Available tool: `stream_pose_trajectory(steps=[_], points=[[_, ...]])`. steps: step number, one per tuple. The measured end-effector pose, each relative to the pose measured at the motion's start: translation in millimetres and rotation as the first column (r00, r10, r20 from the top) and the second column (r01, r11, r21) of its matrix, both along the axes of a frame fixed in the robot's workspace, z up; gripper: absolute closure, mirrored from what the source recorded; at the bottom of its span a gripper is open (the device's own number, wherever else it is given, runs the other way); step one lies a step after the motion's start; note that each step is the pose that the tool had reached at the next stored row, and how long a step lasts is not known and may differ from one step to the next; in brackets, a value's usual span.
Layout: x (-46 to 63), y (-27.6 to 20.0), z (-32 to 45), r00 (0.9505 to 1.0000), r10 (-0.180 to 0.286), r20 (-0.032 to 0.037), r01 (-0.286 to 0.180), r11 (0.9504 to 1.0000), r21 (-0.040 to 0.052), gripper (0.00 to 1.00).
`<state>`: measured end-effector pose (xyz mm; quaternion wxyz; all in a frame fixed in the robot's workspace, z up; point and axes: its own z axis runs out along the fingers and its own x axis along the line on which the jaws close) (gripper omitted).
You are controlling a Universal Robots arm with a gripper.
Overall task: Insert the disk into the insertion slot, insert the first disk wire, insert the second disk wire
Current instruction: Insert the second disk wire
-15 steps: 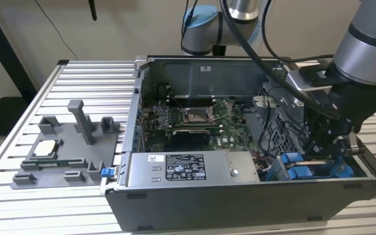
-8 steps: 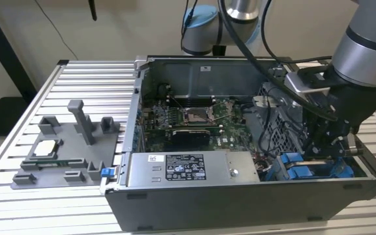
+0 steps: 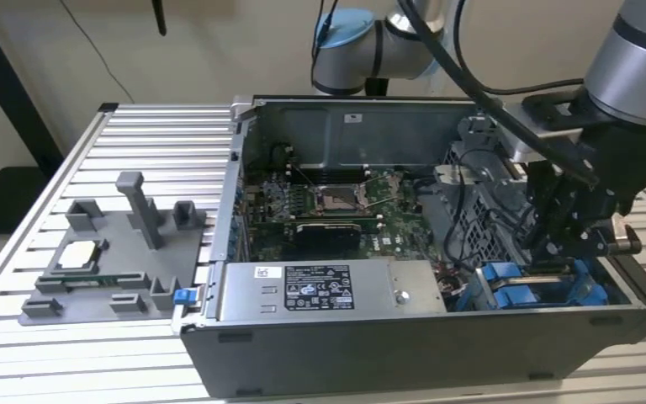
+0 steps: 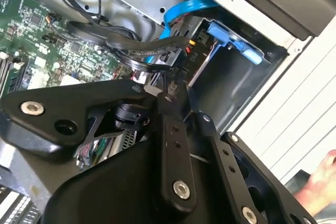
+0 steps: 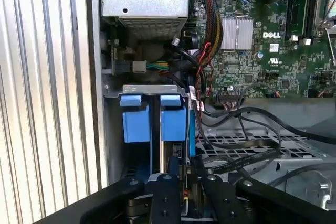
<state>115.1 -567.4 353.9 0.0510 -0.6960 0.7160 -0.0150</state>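
Exterior view: the open computer case point(image 3: 413, 252) stands on a slatted table point(image 3: 31, 244). The arm reaches into the near corner on the exterior view's right, where the gripper point(image 3: 558, 244) sits low over the drive cage point(image 3: 491, 227) and its blue fittings.

First wrist view: the insertion slot point(image 5: 157, 129) runs between two blue carrier tabs, and the disk point(image 5: 176, 124) appears already seated in it, its blue carrier edge standing upright in the bay. The drive body itself is largely hidden, so full seating cannot be confirmed.

Second wrist view: the gripper point(image 4: 168, 95) is at the cable end of the bay. Its fingers are at a small dark connector point(image 4: 181, 43) or just beside it, but whether they grip it cannot be told with certainty. A blue flat cable point(image 4: 184, 11) and black wires point(image 4: 105, 35) crowd the same spot. The power supply point(image 3: 323, 290) lies to the exterior view's left of the cage, apart from the work.

Judgement: the disk step looks done; a wire insertion comes next, though whether the gripper holds either of the two wires, and which, cannot be told. That insertion calls for a firm grip on the connector, squaring it to the drive's port and pressing straight in. Loose wires nearby could snag or deflect it.
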Motion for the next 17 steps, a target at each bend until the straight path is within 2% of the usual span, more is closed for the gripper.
stream_pose_trajectory(steps=[9,13,17], points=[[0.0,0.0,19.0,1.0,0.0,-0.0003,0.0,1.0,0.0,0.0],[0.0,0.0,23.7,1.0,0.0,-0.0004,0.0,1.0,0.0003,0.0],[0.0,0.0,25.2,1.0,0.0,-0.0004,0.0,1.0,0.0002,0.0]])
